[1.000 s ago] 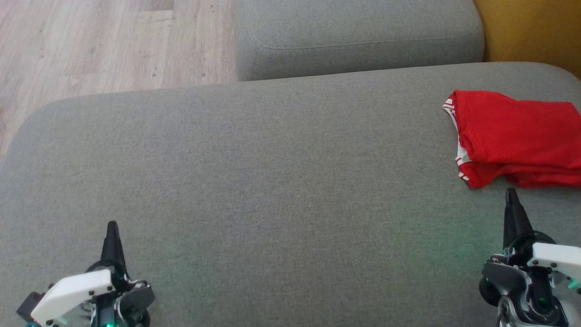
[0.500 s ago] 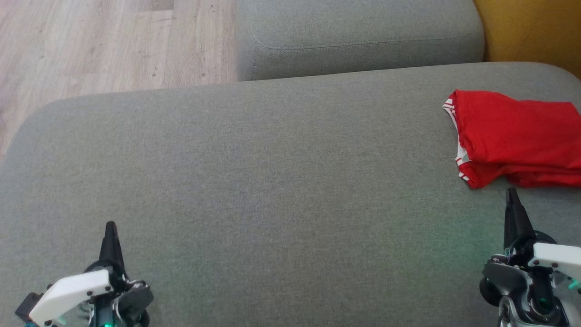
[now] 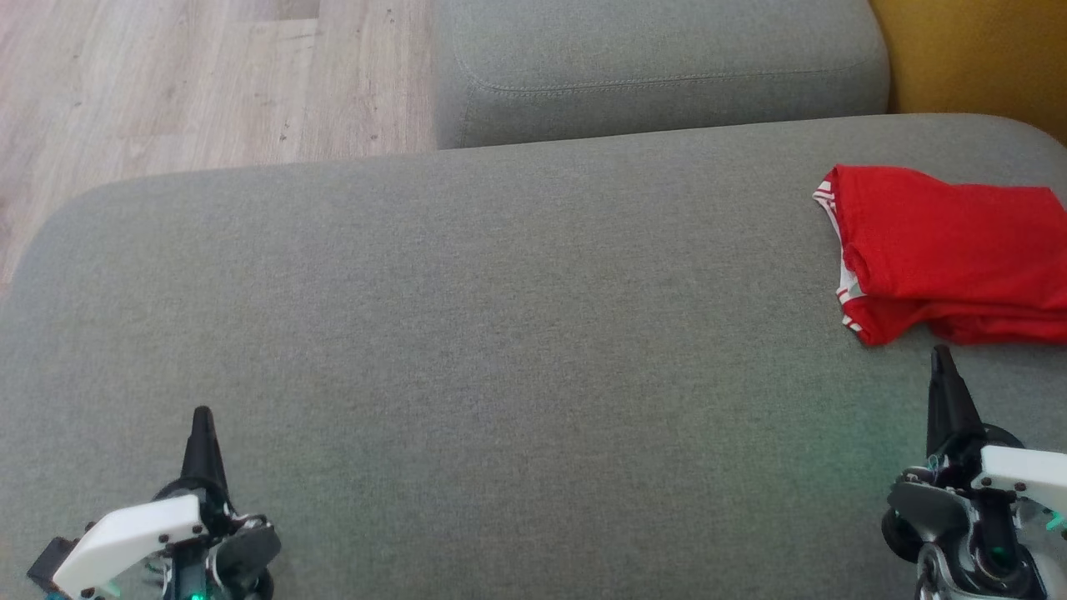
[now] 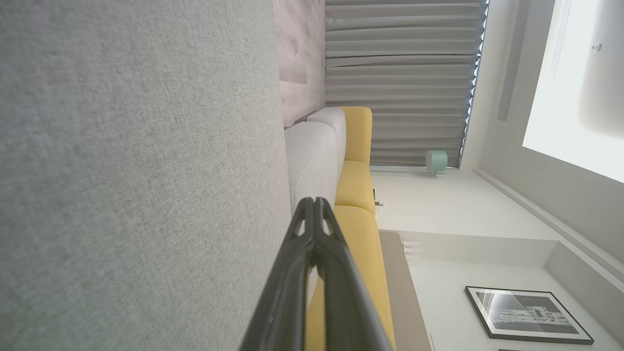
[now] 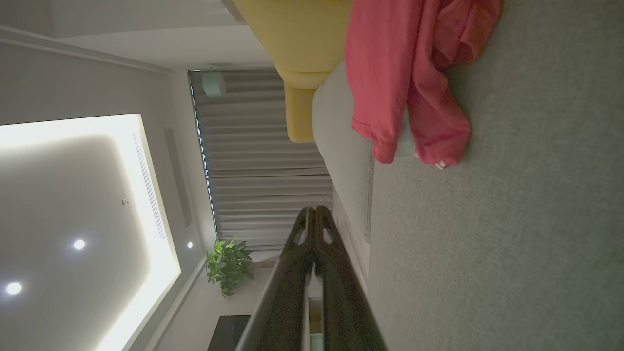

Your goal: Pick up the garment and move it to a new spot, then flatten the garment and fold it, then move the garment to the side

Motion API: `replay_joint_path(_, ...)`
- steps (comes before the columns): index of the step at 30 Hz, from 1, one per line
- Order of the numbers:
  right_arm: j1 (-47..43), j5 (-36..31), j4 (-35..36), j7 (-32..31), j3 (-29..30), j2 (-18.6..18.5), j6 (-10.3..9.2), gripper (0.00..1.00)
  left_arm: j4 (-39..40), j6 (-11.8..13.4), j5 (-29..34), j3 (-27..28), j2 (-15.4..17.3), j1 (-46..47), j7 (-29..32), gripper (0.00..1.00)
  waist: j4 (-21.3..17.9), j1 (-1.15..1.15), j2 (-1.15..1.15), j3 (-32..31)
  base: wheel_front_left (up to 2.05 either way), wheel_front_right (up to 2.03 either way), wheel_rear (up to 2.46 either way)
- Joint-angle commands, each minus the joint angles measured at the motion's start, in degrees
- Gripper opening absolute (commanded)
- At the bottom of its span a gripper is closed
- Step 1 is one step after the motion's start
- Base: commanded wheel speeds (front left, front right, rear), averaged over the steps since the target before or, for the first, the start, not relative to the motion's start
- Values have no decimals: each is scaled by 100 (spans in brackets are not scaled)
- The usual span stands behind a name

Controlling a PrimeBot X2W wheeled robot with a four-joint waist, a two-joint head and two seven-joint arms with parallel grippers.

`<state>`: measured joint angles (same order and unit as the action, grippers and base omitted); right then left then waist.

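Observation:
The garment (image 3: pixel 950 250) is red with white striped trim and lies folded on the grey sofa seat (image 3: pixel 500 333) at the far right, cut off by the picture's right edge. In the right wrist view the garment (image 5: pixel 404 73) fills the upper middle. My right gripper (image 3: pixel 942 357) is shut, empty, its tip just short of the garment's near edge without touching it. Far from the garment, at the lower left of the seat, my left gripper (image 3: pixel 202 414) is shut and empty. Each wrist view shows its own gripper, right (image 5: pixel 314 210) and left (image 4: pixel 313 201), with both fingers pressed together.
A second grey cushion (image 3: pixel 658 67) sits behind the seat, with a yellow cushion (image 3: pixel 975 50) at the top right. Wooden floor (image 3: pixel 167 83) lies past the seat's rounded far-left edge. The seat's middle and left are bare fabric.

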<state>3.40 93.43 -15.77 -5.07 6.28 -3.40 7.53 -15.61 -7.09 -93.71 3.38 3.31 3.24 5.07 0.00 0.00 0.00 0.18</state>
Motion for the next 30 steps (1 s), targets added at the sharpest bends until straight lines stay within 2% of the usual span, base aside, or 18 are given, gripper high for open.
replay_joint_path(1,267,-25,182,-43,-98,-37,-4,0,161,-40,54,193,45,284,45,0,0,0,0,0,0,0,0)
replay_joint_path(30,270,-58,179,-75,-58,-9,-4,0,159,-40,87,233,17,288,76,0,0,0,0,0,0,0,0)
